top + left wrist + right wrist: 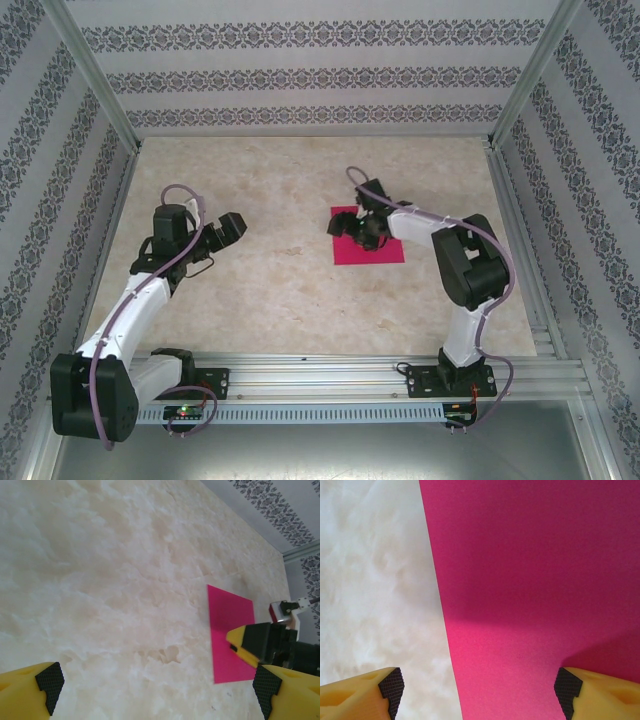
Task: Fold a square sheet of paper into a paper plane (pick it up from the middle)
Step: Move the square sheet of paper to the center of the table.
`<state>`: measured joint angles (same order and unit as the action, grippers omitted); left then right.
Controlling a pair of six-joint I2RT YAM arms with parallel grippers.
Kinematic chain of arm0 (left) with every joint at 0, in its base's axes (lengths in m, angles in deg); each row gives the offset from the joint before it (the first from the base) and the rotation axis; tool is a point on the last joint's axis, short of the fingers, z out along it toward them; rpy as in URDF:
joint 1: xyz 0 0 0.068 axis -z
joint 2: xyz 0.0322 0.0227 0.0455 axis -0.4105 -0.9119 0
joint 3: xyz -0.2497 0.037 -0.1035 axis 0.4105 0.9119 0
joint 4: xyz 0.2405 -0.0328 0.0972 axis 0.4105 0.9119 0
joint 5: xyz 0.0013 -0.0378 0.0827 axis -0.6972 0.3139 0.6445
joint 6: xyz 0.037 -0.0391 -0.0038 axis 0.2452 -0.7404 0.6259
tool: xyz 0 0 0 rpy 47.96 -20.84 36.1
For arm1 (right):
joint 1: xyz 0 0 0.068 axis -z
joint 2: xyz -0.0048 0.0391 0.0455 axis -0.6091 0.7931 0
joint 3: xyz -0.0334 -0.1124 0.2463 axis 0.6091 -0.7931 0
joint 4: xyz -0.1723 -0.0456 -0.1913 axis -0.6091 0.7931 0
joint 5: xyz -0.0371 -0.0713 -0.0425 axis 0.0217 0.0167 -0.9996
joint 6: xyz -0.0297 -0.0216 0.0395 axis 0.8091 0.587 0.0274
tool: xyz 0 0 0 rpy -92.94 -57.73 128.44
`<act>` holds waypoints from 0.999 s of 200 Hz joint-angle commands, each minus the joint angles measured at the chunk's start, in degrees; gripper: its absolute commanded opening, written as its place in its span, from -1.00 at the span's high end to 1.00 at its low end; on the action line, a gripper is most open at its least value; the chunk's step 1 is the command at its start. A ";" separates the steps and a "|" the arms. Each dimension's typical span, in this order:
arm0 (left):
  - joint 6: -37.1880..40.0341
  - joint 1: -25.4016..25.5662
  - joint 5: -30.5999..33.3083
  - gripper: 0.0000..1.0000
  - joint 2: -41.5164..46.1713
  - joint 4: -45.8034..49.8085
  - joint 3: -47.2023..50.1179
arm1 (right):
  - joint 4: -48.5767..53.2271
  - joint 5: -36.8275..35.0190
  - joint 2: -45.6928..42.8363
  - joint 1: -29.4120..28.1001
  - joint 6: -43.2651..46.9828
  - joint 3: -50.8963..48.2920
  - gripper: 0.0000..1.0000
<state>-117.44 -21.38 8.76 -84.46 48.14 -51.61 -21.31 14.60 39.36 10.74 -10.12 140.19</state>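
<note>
1. Surroundings. The marbled beige worktop [280, 300] is enclosed by patterned walls [300, 70] at 9, 12 and 3 o'clock. Aluminium frame posts [95, 75] stand at the far corners. The mounting rail [330, 370] carrying both of my arm bases runs along the 6 o'clock edge. A purple cable [170, 262] loops along each arm.

2. Obstructions. In the top view, my right arm's elbow stands at 4 o'clock from the square sheet of paper [385, 250]. My right wrist covers the sheet's 1 to 2 o'clock portion. My left arm stands well apart from the sheet, at 9 o'clock.

3. Edges and open room. Bare worktop lies between my two claws and from the sheet out to the walls at 12 and 3 o'clock. The sheet lies flat, right of the worktop's centre. Its edges run roughly parallel to the walls. All four edges rest on the worktop, well inside its borders.

4. Left claw [232, 225]. The jaws stand wide with nothing between them. It hovers above bare worktop with its fingers pointing toward 3 o'clock. The left wrist view shows the sheet ahead of it, at 4 o'clock in that view.

5. Right claw [480, 690]. The jaws stand wide and straddle the sheet's 9 o'clock edge. In the right wrist view, the left pad [390, 682] is over bare worktop and the right pad [568, 685] is over the magenta paper. A shadow falls on the paper beside the right pad. I cannot tell whether either pad touches the surface. Nothing is gripped.
</note>
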 commanded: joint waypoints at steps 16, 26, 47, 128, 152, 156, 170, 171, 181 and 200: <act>-3.37 3.19 -1.28 -1.00 0.39 -4.33 2.82 | -3.49 -2.39 1.27 -10.42 -14.05 -8.12 -0.62; -4.44 4.03 -1.50 -1.00 -0.08 -6.12 4.23 | -5.13 -2.39 0.64 -11.73 -15.66 -7.49 -0.61; -4.69 6.13 -1.30 -1.00 -1.19 -7.10 4.81 | -3.01 -3.24 -3.22 -12.21 -15.58 -4.74 -0.62; -3.64 16.66 0.63 -1.00 -9.78 -10.48 1.05 | 2.51 -1.95 -7.61 -2.28 -3.76 -5.33 -0.61; -3.68 17.54 1.00 -1.00 -10.57 -11.42 1.50 | 1.32 -2.56 -5.75 -2.17 -5.24 -6.11 -0.60; -3.65 17.60 1.06 -1.00 -10.75 -11.38 1.47 | 0.75 -2.84 -5.68 -2.22 -5.99 -6.67 -0.60; -3.16 17.55 1.68 -1.00 -10.71 -10.92 1.47 | -1.08 -4.65 -5.35 -2.39 -10.08 -9.16 -0.57; -3.14 17.54 1.69 -1.00 -10.70 -10.94 1.44 | -1.21 -4.74 -5.35 -2.43 -10.43 -9.36 -0.57; -2.94 17.61 2.17 -1.00 -10.63 -10.96 1.44 | -2.80 -6.76 -5.43 -3.07 -13.96 -11.60 -0.57; -2.68 17.54 2.36 -1.00 -10.80 -10.71 1.05 | -5.31 -11.07 -6.45 -6.28 -21.73 -15.61 -0.58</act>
<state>-121.00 -4.36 9.92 -94.82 39.14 -48.95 -26.01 9.31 32.06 8.03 -21.24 130.25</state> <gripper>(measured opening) 0.999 0.785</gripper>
